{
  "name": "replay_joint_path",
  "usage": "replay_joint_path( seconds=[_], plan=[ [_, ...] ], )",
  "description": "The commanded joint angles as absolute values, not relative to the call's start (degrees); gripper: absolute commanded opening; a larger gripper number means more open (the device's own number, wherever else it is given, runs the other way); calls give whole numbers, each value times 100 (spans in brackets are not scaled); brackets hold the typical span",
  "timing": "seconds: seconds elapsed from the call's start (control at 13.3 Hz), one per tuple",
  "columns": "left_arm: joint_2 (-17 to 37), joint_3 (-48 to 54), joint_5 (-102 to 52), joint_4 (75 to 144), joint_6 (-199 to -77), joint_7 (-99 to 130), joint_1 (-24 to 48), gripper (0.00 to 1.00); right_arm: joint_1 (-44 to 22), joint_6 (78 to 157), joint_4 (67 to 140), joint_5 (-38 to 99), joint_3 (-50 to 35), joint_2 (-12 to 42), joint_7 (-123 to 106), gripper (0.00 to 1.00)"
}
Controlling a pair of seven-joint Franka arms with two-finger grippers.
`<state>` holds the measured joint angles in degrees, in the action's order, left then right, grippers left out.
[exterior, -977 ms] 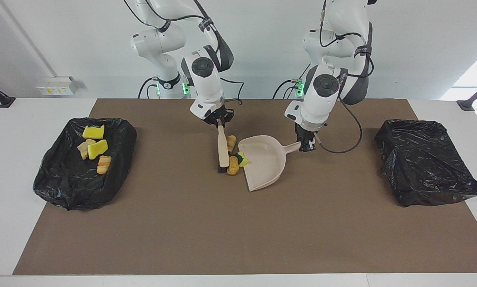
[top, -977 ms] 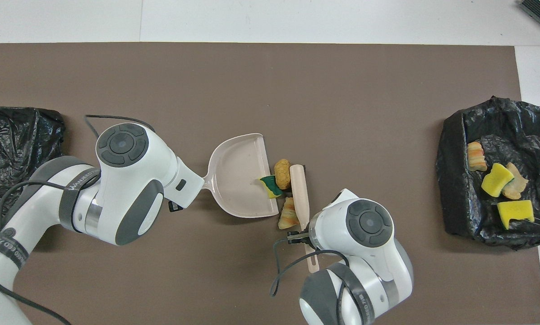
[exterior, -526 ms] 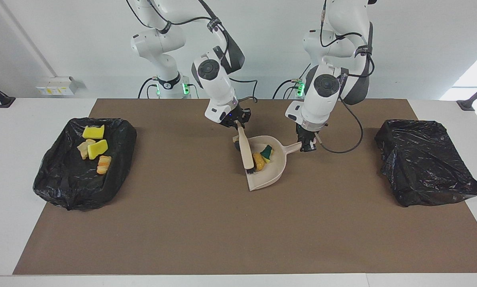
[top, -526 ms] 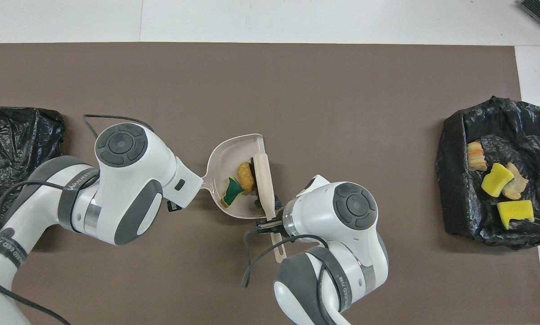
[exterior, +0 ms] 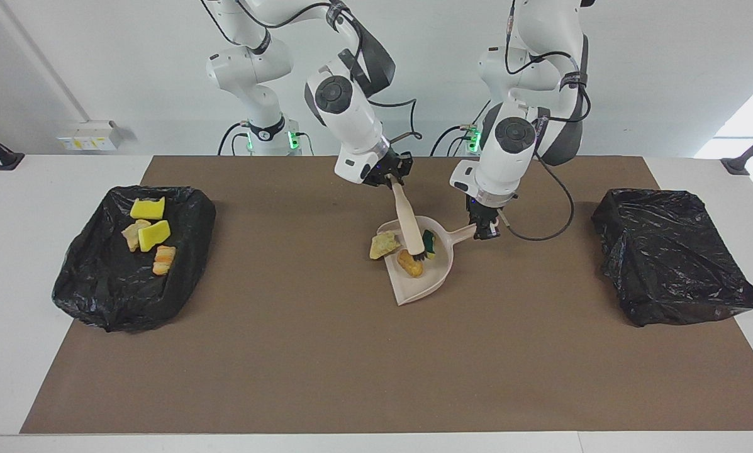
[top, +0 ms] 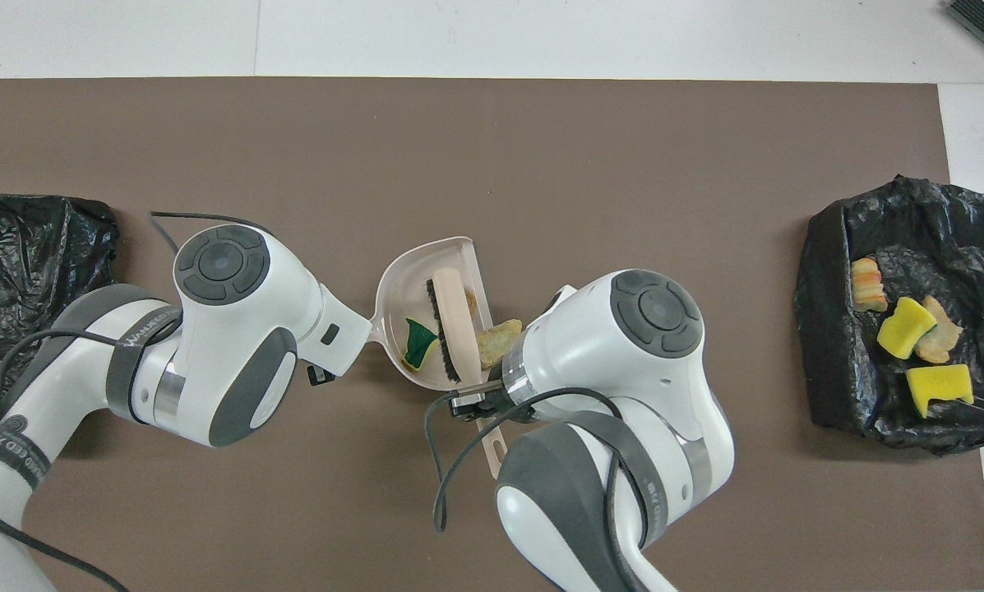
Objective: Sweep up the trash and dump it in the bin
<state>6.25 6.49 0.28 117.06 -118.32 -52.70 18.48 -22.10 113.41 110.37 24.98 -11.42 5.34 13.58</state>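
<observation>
My left gripper is shut on the handle of the beige dustpan, which rests on the brown mat; the pan also shows in the overhead view. My right gripper is shut on the beige brush, tilted with its black bristles inside the pan. In the pan lie a golden-brown lump and a green-and-yellow sponge bit. A tan lump lies across the lip of the pan's mouth, partly in the pan, toward the right arm's end.
A black bag-lined bin at the right arm's end of the table holds several yellow sponge chunks and bread-like lumps. A second black bag sits at the left arm's end.
My right gripper rose and moved toward the left arm's end, sweeping the brush into the pan. The golden lump and green sponge went into the pan. The tan lump stayed at its mouth.
</observation>
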Motion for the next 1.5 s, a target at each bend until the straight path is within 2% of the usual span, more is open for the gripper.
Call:
replay_joint_path(
  seconds=[0.0, 0.38, 0.68, 1.43],
  plan=[
    [466, 615, 79, 11883, -11979, -4966, 1872, 0, -1934, 10725, 10793, 2146, -1160, 422, 1178, 0],
    [466, 615, 79, 11883, -11979, -4957, 1890, 0, -1548, 9643, 10696, 1047, -1151, 141, 1160, 0],
    [475, 615, 79, 11874, -11979, -4957, 1898, 0, -986, 9826, 11539, 879, -1151, -281, 162, 0],
    [501, 606, 79, 11804, -11945, -4948, 1881, 0, -967, 9817, 11584, 879, -1160, -325, 53, 0]
  ],
)
